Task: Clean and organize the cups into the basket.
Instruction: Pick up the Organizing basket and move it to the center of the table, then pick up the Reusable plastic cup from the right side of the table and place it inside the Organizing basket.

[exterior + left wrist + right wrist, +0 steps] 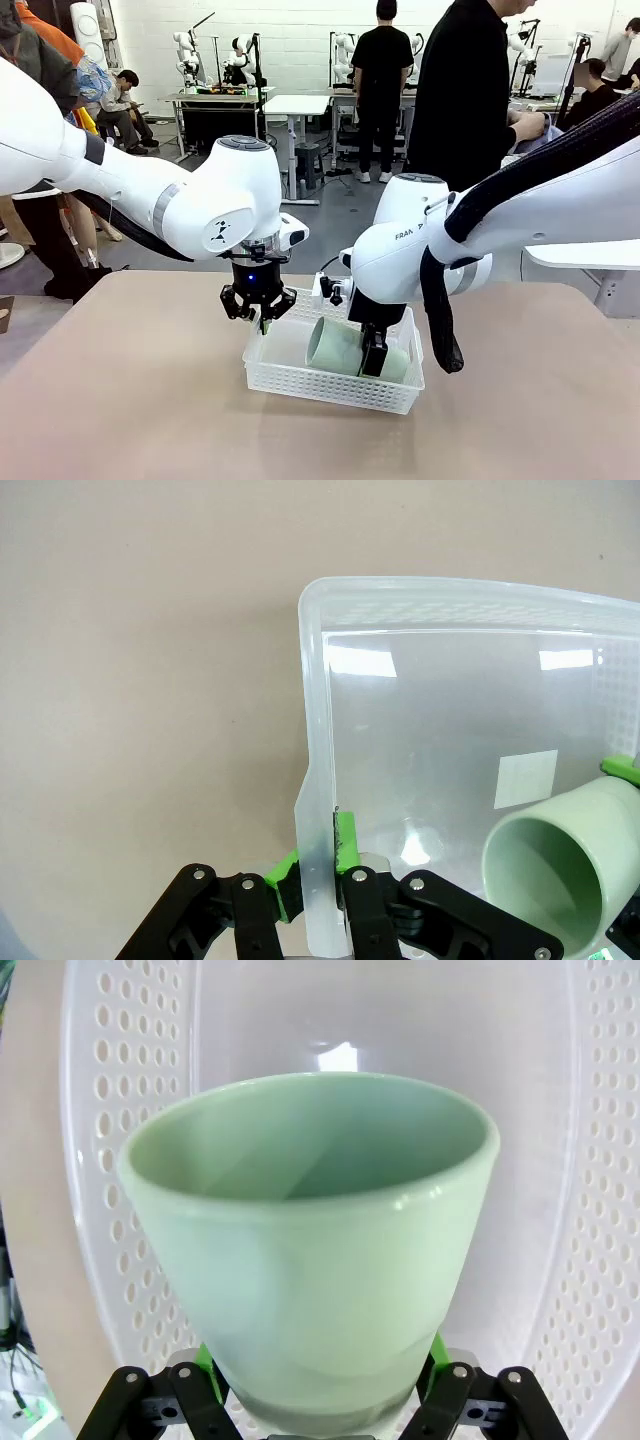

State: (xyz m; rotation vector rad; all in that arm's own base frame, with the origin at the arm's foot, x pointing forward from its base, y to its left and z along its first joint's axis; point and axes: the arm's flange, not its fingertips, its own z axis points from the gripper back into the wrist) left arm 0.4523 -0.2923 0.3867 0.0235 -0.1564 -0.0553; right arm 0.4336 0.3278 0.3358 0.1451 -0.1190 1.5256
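the tan table [120, 400] fills the lower half of the front view. the left arm [170, 200] comes in from the upper left of that frame and the right arm [520, 215] from the right, and both bend down to the white lattice-sided basket [330, 385], which sits on the table just right of lower centre. the mint green cup [338, 345] lies on its side inside the basket, toward the basket's right half, with its wide mouth turned to the picture's left. the right gripper [372, 360] reaches down into the basket and holds this cup. in the right wrist view its jaws stand fairly wide, with a green pad [437, 1350] pressed against each side of the cup's narrower end. the left gripper [260, 318] is at the basket's left end. in the left wrist view its jaws are drawn almost together, pinching the thin side wall of the basket just below the rim, with one green pad [343, 842] inside the wall and the other outside. a small pale square sticker [527, 778] lies flat on the basket's floor, above the cup's mouth in that frame.
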